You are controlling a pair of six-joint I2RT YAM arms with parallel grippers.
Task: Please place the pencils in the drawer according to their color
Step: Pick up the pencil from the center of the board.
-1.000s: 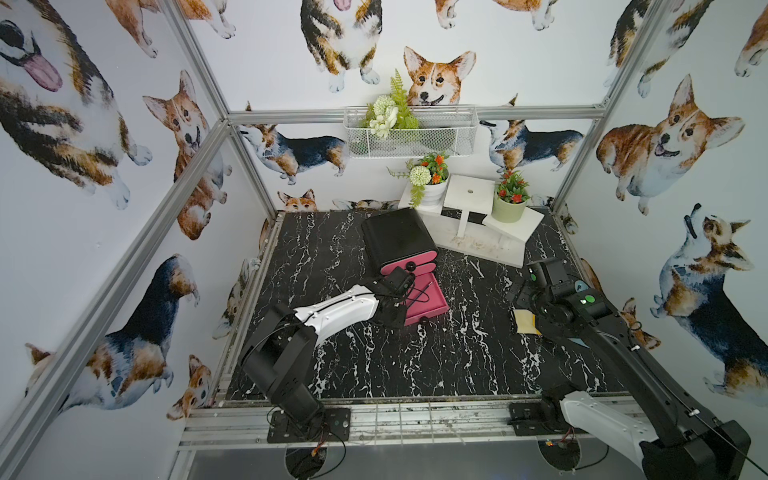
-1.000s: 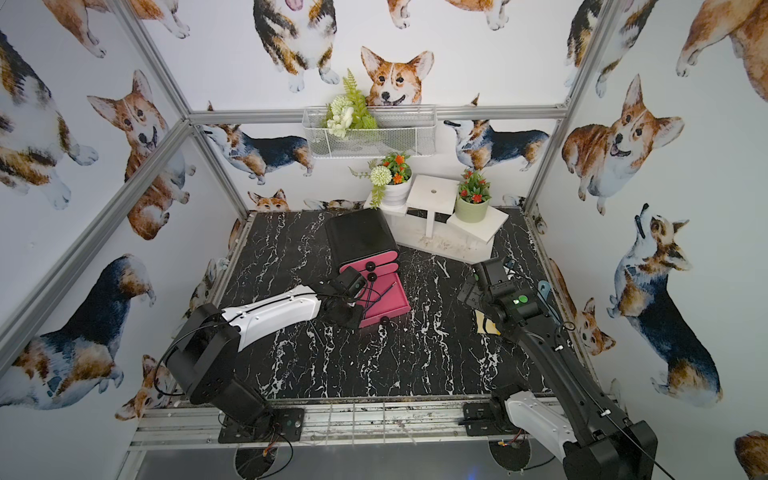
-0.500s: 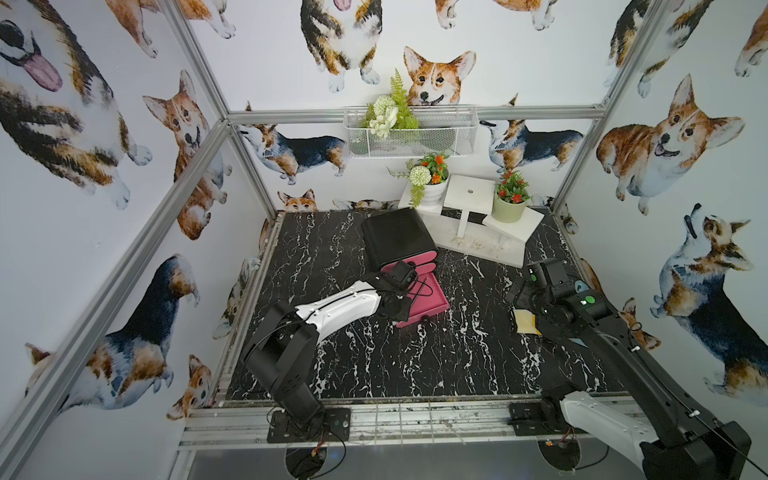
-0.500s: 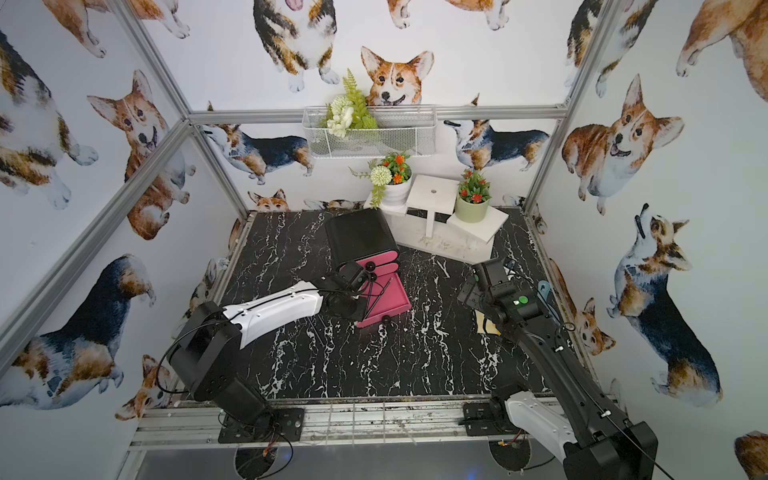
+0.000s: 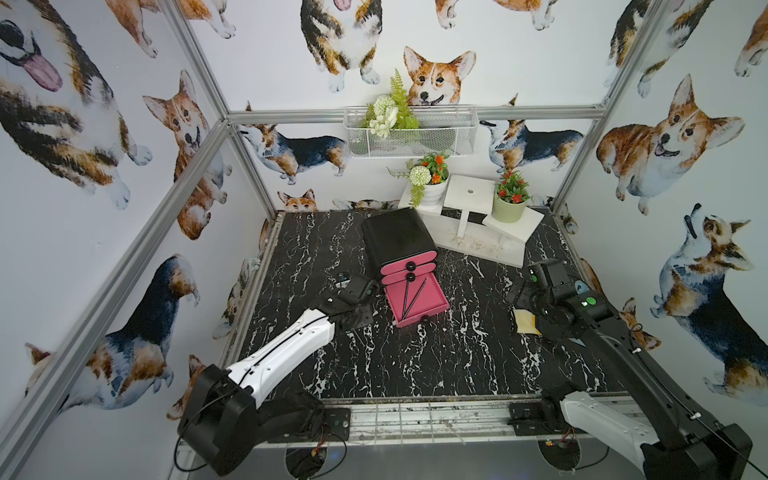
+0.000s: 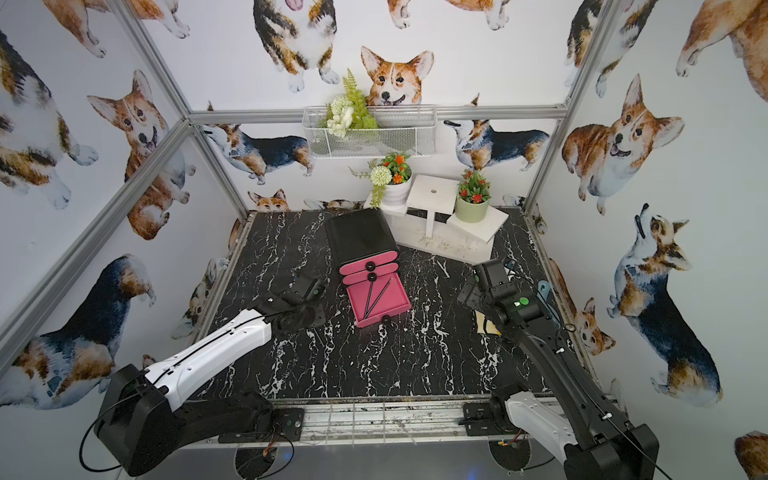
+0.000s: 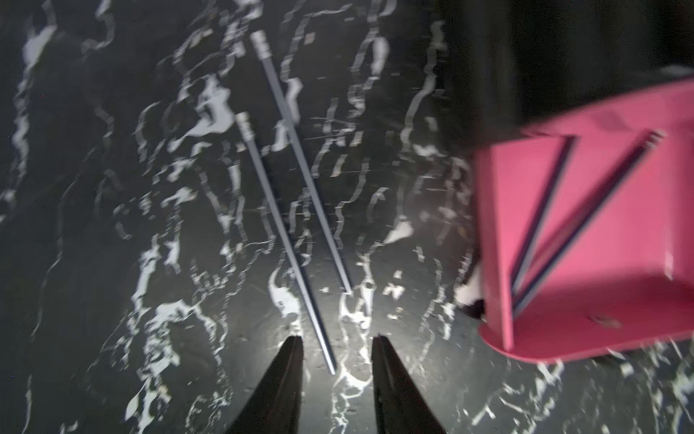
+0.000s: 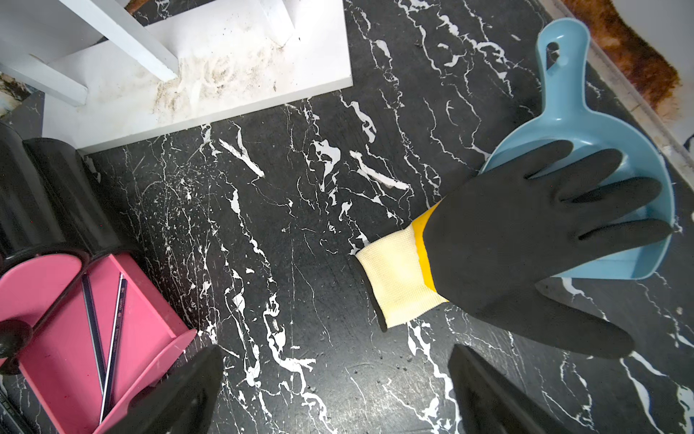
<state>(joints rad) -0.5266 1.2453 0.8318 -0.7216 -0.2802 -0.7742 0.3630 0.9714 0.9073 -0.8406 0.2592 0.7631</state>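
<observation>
My left hand (image 7: 337, 340) hangs parted and empty over the black marbled counter (image 7: 112, 225). Two loose pencils (image 7: 285, 240) lie just ahead of its fingertips. Two more pencils (image 7: 540, 214) rest in the open pink drawer (image 7: 619, 300) nearby. My right hand (image 8: 334, 351) is spread wide and empty beside a black glove (image 8: 525, 240). Corgi wallpaper (image 5: 436, 79) surrounds everything.

Black white-veined marble surface (image 5: 415, 365). Black glove (image 8: 525, 240), cream cuff, fingers lying over blue scoop (image 8: 567, 94). White stepped stand (image 5: 471, 195) at back (base smeared with sandy dirt) carries white flower pot (image 5: 432, 194) and green flower pot (image 5: 508, 212). Wire basket (image 5: 436, 141) with greenery on rear wall.
</observation>
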